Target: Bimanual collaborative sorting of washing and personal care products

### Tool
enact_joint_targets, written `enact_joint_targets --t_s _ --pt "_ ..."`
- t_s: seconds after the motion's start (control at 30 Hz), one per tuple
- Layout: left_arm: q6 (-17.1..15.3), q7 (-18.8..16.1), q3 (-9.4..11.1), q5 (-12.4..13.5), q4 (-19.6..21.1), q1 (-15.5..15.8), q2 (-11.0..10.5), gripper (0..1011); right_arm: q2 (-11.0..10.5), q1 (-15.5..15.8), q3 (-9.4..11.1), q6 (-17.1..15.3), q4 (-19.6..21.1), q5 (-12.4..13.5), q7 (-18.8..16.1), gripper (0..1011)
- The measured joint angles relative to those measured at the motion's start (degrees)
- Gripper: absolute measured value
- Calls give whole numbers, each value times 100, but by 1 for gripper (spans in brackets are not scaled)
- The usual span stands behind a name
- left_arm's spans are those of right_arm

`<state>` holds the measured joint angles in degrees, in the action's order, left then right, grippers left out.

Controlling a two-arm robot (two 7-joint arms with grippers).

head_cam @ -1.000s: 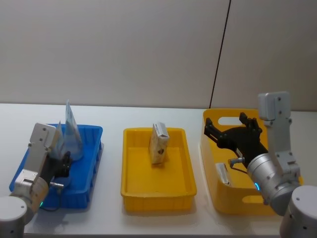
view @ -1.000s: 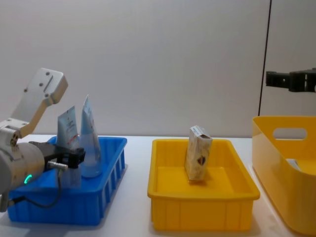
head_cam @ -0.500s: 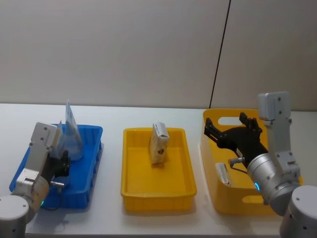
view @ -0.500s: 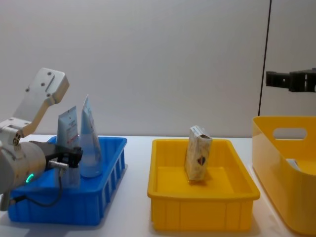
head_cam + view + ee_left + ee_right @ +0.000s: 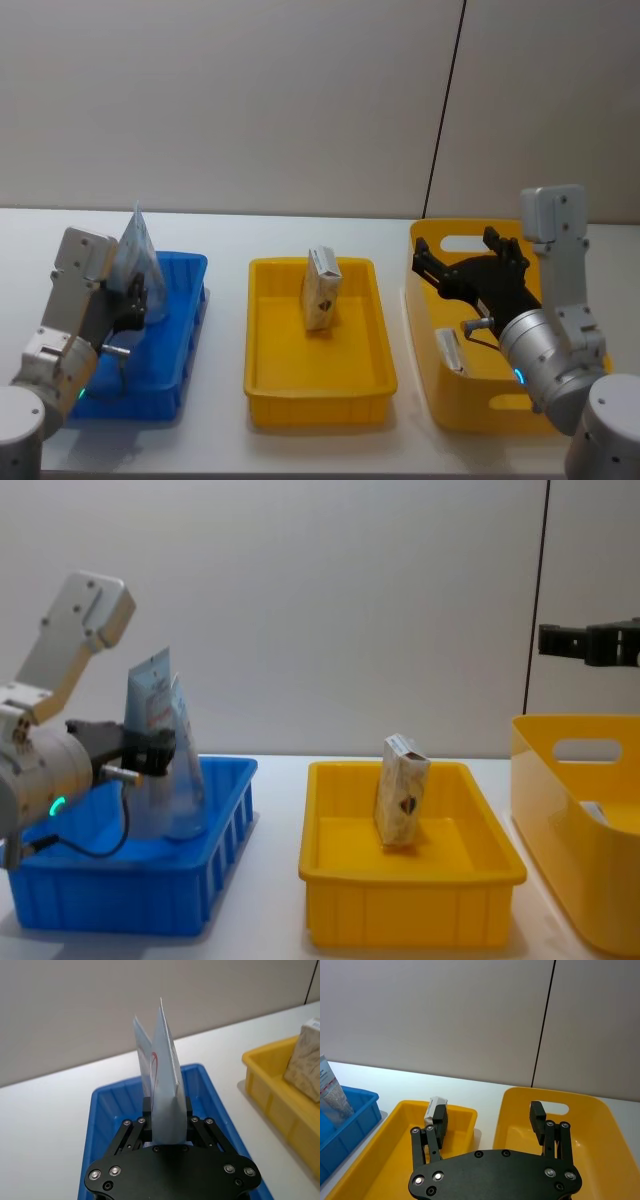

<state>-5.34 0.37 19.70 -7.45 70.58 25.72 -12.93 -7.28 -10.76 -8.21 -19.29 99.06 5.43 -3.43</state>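
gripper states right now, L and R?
Left gripper: shut on a pale-blue tube, at the blue bin.
Right gripper: open, empty, over the tall yellow bin.

We see the left gripper [image 5: 135, 300] closed on the middle of an upright pale-blue tube [image 5: 137, 255], over the blue bin [image 5: 170, 370]. In the shallow yellow tray [image 5: 320, 400] at centre, a cream packet [image 5: 321, 290] stands on end. The right gripper [image 5: 455, 244] hovers with fingers spread above the deep yellow bin [image 5: 425, 330], where a pale flat item [image 5: 449, 350] lies against the wall.
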Motion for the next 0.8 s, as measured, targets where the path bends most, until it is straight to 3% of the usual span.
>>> enact_joint_targets --t_s 0.43,0.8 --pt "335 418 -201 -236 629 -169 -169 280 0 0 0 0 0 0 0 1002" --pt "267 983 -257 -481 1057 -214 -342 280 0 0 0 0 0 0 0 1002"
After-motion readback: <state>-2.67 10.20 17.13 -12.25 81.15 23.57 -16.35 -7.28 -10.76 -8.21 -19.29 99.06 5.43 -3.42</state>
